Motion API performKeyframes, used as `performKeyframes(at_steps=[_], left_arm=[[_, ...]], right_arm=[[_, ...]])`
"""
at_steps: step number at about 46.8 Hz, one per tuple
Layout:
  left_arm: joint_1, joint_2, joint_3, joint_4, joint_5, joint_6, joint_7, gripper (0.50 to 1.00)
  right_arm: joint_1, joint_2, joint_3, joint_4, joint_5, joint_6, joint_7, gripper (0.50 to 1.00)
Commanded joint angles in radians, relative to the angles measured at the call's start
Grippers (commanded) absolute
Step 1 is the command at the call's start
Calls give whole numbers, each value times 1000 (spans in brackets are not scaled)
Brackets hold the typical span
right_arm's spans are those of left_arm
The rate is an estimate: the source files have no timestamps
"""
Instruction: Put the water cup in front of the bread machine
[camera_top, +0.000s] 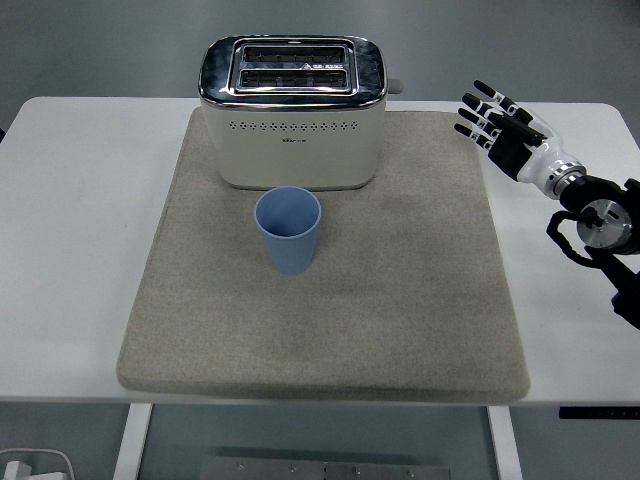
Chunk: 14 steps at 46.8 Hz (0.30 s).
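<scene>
Looks basically done: the blue water cup (288, 230) stands upright just in front of the bread machine (292, 110). The right hand (503, 130) hovers empty, fingers spread, so backing off comes next.

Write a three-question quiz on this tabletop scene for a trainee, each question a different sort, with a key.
1. True or false: the blue cup stands upright on the grey mat, on the near side of the toaster.
2. The right hand is: A) gripping the blue cup; B) open and off the mat's right edge, holding nothing; C) resting on top of the toaster.
3. Fill in: the toaster's two slots look ____.

Key:
1. True. The cup's open mouth faces up and it sits just ahead of the toaster's front face.
2. B. Its fingers are spread, well away from the cup.
3. Empty; no bread shows in them.
</scene>
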Motion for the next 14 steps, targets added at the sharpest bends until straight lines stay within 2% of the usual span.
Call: performKeyframes(at_steps=[1,14], left_arm=[[1,0,0,0,0,0,0,1000],[1,0,0,0,0,0,0,1000]], right_arm=[[0,3,1,0,0,-4,0,924],[3,16,1,0,0,-9,3,924]])
